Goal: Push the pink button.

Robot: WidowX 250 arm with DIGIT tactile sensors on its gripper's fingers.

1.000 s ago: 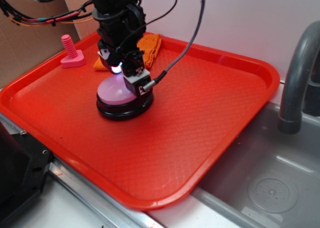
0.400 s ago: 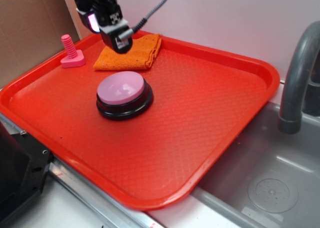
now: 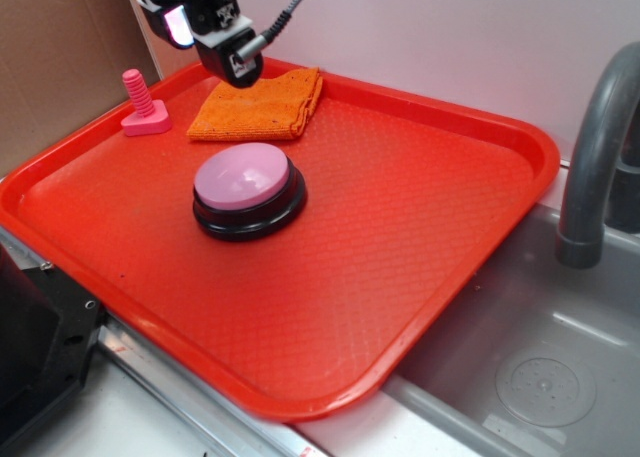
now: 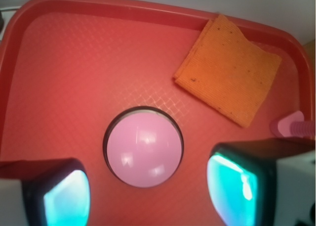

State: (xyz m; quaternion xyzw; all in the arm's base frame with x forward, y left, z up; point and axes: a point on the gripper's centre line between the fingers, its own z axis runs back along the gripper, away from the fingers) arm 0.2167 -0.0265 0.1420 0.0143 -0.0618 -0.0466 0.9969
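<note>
A pale wall rises behind a grey sink with a curved faucet.

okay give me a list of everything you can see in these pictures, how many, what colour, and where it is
tray: one, red, on the counter beside the sink, holding the smaller items
pink button: one, pale pink dome on a black base, left-centre of the tray
cloth: one, orange, folded, flat at the tray's back edge
bolt: one, bright pink, threaded, upright in the tray's back-left corner
sink: one, grey, right of the tray, round drain in its floor
faucet: one, grey, curved, above the sink
cardboard: one, brown, behind the tray on the left
claw: one, black with glowing teal pads, raised above the button, open, holding nothing
</note>
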